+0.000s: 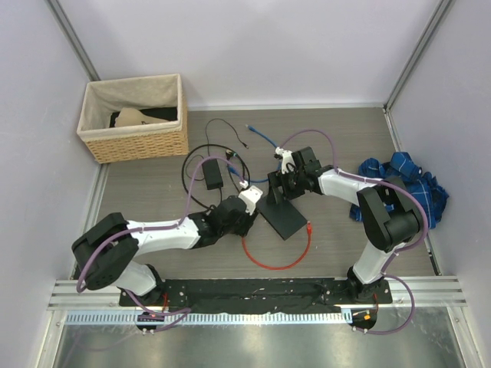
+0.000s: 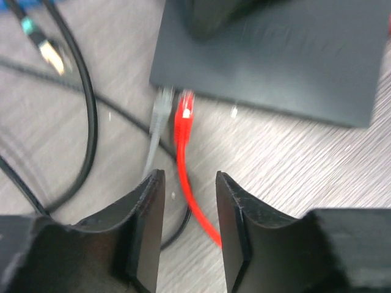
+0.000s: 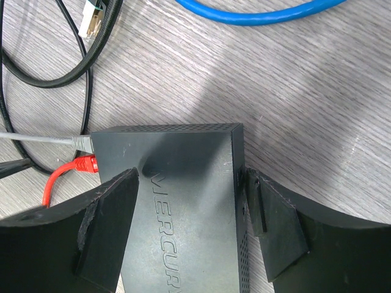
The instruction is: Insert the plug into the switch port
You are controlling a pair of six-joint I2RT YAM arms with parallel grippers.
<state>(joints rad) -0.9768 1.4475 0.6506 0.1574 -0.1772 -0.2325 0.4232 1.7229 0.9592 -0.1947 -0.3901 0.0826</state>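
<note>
**Red plug at the switch wall, left jaws parted**

The left gripper (image 2: 190, 178) is seen low over the grey wood-grain table (image 2: 293, 165), its two black fingers parted to a middling gap. The thin red cable (image 2: 195, 210) is threaded between them, and as far as can be judged it is touched by neither finger. Straight ahead of the fingertips, the red plug (image 2: 185, 113) is found with its nose against the port side of the flat, dark grey rectangular switch (image 2: 275, 61). How deep it is seated cannot be told through the blur. Just left of it, a grey plug (image 2: 163, 105) is lodged at the same wall. Off to the left of the fingers, thick black cords (image 2: 85, 122) are looped on the table.

Over to the right gripper (image 3: 190, 177): its jaws are spread wide and one finger is over the switch's top, the other beside a long side. The box is not squeezed. Beyond the fingertips, a bright blue cable (image 3: 263, 15) is curved across the table.
</note>
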